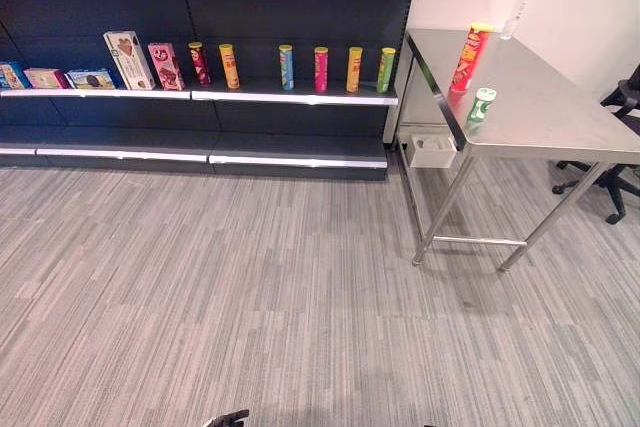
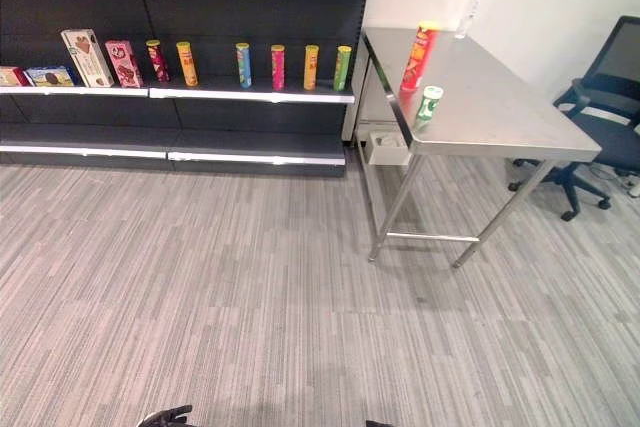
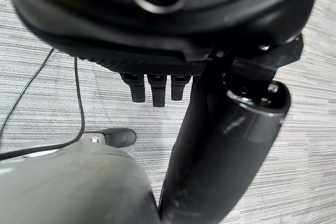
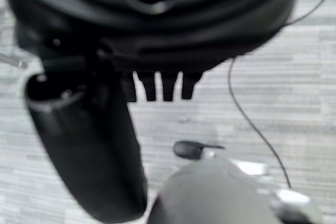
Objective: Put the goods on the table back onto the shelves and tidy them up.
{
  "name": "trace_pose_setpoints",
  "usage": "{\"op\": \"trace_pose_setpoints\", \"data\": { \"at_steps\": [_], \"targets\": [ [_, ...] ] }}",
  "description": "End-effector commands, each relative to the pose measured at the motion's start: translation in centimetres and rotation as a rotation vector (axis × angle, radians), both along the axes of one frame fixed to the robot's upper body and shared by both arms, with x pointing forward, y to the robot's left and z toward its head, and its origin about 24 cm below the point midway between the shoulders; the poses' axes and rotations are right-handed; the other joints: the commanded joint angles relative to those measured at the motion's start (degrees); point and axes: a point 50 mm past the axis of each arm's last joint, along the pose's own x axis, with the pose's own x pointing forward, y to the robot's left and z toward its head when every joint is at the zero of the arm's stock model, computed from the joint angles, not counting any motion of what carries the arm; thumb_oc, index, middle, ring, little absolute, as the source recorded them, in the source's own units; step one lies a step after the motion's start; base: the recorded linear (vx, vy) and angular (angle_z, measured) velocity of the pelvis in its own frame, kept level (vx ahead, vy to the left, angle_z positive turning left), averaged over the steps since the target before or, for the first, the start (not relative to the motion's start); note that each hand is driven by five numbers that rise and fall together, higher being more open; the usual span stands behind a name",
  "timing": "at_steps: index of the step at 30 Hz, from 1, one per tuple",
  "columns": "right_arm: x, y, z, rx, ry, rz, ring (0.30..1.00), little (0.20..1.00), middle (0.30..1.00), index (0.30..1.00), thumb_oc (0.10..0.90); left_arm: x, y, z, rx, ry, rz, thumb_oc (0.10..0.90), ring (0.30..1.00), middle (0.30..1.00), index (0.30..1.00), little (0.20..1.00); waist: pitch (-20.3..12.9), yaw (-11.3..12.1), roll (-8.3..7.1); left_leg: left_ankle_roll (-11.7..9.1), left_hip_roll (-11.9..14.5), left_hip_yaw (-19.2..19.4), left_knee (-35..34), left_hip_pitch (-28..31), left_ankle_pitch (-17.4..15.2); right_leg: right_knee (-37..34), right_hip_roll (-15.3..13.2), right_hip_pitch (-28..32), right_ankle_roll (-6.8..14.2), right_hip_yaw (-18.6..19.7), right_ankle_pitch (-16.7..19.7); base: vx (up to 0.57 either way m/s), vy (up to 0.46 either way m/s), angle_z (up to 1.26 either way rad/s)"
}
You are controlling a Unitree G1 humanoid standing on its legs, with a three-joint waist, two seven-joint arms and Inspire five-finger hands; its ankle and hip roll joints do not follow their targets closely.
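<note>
Shelves [image 1: 200,97] filled upper left of frame, w/ boxes [image 1: 128,59] left of a row of tubes [image 1: 286,67]. Table [image 1: 560,117] stood upper right, beside shelves; tall can [image 1: 471,57] behind short can [image 1: 482,105], bottle [image 1: 515,13] at back edge. Office chair [image 1: 625,137] at far right.

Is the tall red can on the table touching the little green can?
Apart. In the left eye view, bare table shows between the tall red can and the little green can.

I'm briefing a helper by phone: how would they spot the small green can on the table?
Find the steel table right of the shelves. Near its front left edge stands the small green can. It is much shorter than the tall red-and-yellow tube behind it, and opaque, unlike the clear bottle by the wall.
</note>
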Motion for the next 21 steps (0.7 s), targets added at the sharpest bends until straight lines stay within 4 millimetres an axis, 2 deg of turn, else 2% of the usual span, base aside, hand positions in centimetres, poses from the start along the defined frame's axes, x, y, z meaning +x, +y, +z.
{"op": "trace_pose_setpoints", "data": {
  "at_steps": [1,14,21],
  "targets": [
    [1.23,-1.43,0.56,-0.056,-0.032,-0.009,0.900,0.900,0.900,0.900,0.800,0.39,0.91,0.22,0.036,0.005,-0.021,0.800,0.900,0.900,0.900,0.900,-0.49,0.16,-2.22,-1.73,0.81,-1.56,-1.54,0.04,-1.59,0.61,-3.85,-0.43,5.53,0.07,1.06,0.00,0.000,0.00],
    [0.88,-1.52,0.52,-0.058,-0.026,-0.010,0.900,0.900,0.900,0.900,0.800,0.37,0.80,0.20,0.038,0.009,-0.039,0.800,0.900,0.900,0.900,0.900,-0.15,-0.27,-2.42,-1.84,0.88,-2.23,-1.54,-0.35,-1.38,0.61,-3.42,-0.67,5.24,0.27,0.94,0.00,0.000,0.00],
    [1.59,-1.49,0.66,-0.058,-0.044,0.000,0.900,0.900,0.900,0.900,0.800,0.85,1.02,0.34,0.038,-0.003,-0.023,0.800,0.900,0.900,0.900,0.900,1.37,-0.12,-2.69,-2.11,1.82,-2.35,-1.54,-1.25,-0.67,0.61,-2.56,-1.80,4.73,1.00,1.02,-0.01,-0.060,0.01]
  ]
}}
